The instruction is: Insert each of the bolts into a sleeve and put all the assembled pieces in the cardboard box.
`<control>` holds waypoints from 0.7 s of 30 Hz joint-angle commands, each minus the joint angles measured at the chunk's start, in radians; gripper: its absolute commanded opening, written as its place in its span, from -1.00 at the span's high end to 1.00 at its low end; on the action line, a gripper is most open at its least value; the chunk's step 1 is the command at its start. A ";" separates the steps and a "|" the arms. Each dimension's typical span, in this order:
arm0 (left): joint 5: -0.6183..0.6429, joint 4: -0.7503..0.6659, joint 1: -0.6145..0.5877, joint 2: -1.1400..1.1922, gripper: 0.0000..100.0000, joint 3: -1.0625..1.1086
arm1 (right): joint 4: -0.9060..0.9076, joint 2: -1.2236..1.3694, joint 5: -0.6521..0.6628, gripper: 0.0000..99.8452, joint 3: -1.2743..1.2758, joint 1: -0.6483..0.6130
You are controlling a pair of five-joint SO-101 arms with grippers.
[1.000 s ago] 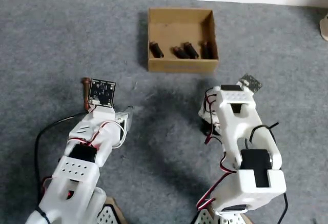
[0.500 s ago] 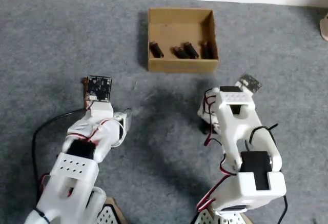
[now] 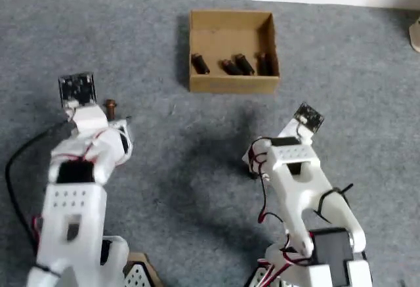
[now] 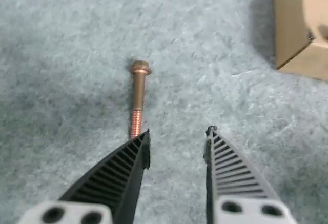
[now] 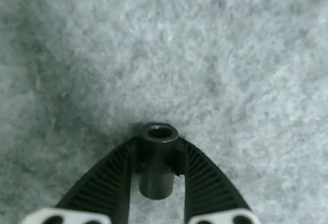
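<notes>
Copper bolt [image 4: 138, 98] lies flat, black sleeve [image 5: 156, 167] apart, 4 pieces [image 3: 231, 66] in box [image 3: 230, 84].

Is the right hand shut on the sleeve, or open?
Shut: the right hand has both fingers against the sides of the sleeve, no gap.

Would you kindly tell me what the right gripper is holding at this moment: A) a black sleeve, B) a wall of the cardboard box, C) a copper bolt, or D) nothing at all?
A: the right wrist view shows the right gripper shut on the black sleeve, while the copper bolt lies loose on the grey carpet by the open left gripper.
</notes>
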 commanded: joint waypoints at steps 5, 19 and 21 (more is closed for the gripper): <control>-0.037 0.098 -0.025 0.412 0.65 -0.363 | -0.027 -0.087 -0.003 0.99 0.038 -0.030; -0.192 0.101 -0.119 0.923 0.66 -0.731 | -0.027 -0.082 -0.003 0.99 0.038 -0.030; -0.192 0.098 -0.117 0.969 0.66 -0.753 | -0.027 -0.082 -0.003 0.99 0.038 -0.028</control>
